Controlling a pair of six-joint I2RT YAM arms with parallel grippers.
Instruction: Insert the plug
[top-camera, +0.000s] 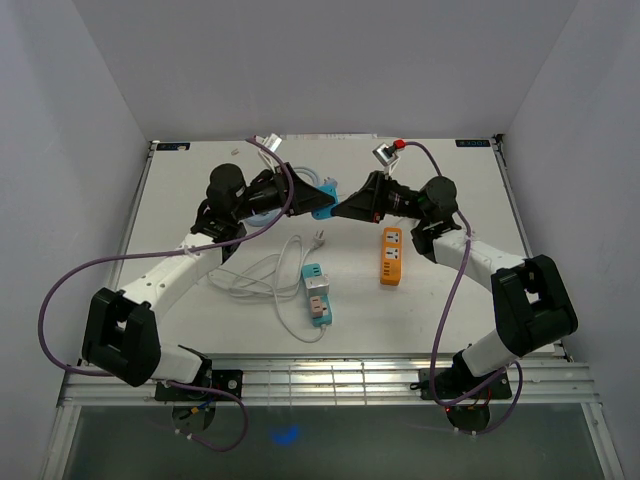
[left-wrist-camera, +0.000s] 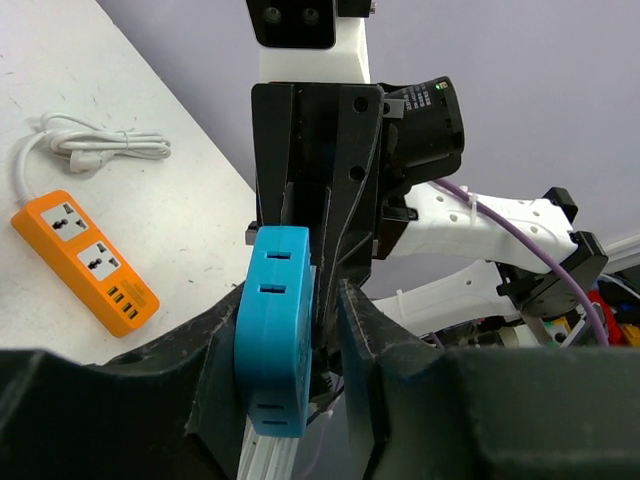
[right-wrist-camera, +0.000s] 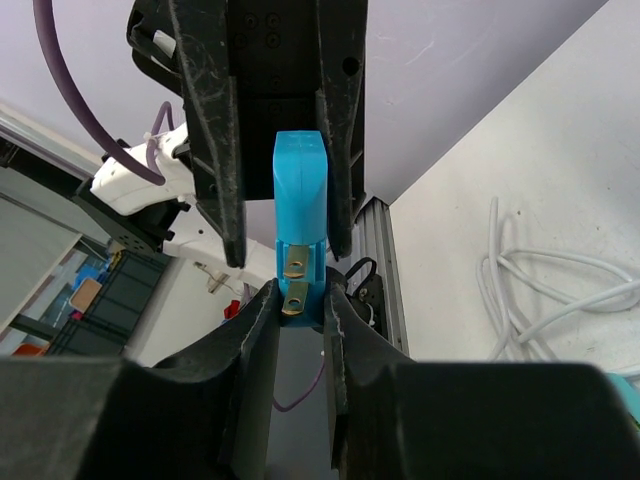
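A blue plug (top-camera: 322, 197) with two brass prongs (right-wrist-camera: 297, 263) hangs in the air over the back middle of the table, between both grippers. My right gripper (right-wrist-camera: 300, 293) is shut on its pronged end; it shows from above (top-camera: 350, 207) too. My left gripper (left-wrist-camera: 290, 297) surrounds the plug's body (left-wrist-camera: 272, 330). One finger touches it and a gap shows on the other side, so its jaws stand open. An orange power strip (top-camera: 391, 257) lies flat on the table below the right arm and also shows in the left wrist view (left-wrist-camera: 85, 262).
A teal and pink adapter block (top-camera: 315, 290) on a white cable lies front of centre. A coiled white cable (top-camera: 258, 275) with a white plug (top-camera: 320, 238) lies left of it, and shows in the right wrist view (right-wrist-camera: 560, 280).
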